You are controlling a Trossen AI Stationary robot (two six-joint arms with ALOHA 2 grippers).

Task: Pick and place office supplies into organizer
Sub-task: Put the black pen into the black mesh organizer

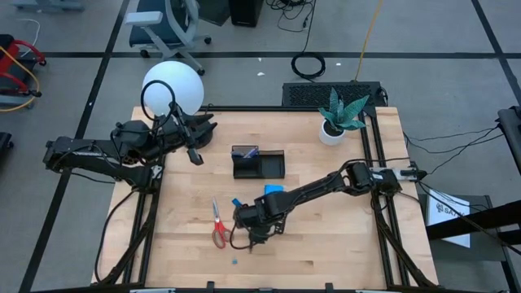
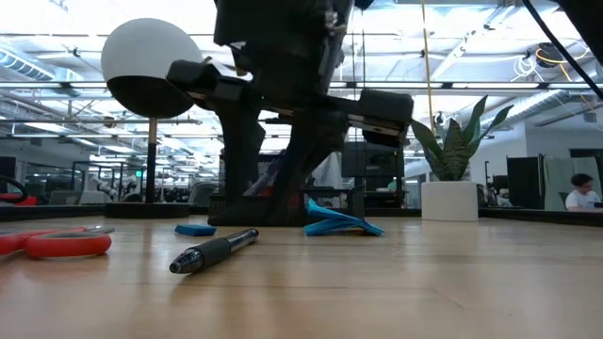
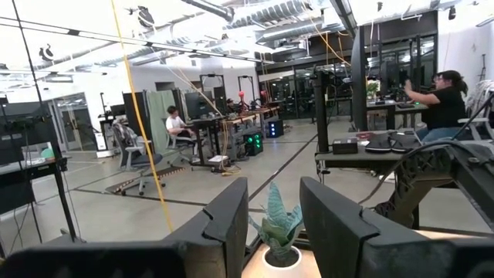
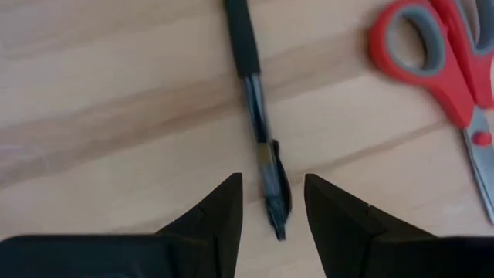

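Observation:
My right gripper (image 4: 272, 202) is open and points down over a black pen (image 4: 255, 100) that lies flat on the table; its fingertips stand on either side of the pen's clip end without touching it. The pen (image 2: 215, 251) also shows in the low view. Red-handled scissors (image 1: 218, 224) lie flat just to the left of that gripper. The blue note pad (image 1: 273, 190) lies near the black organizer (image 1: 258, 163), which holds a blue pen. A tiny blue eraser (image 1: 234, 261) lies near the table's near edge. My left gripper (image 3: 274, 224) is open, raised at the far left by the lamp.
A white globe lamp (image 1: 172, 88) stands at the far left corner, and a potted plant (image 1: 338, 118) at the far right. Another small blue object (image 2: 195, 229) lies behind the pen. Bare wood shows to the right of the right gripper.

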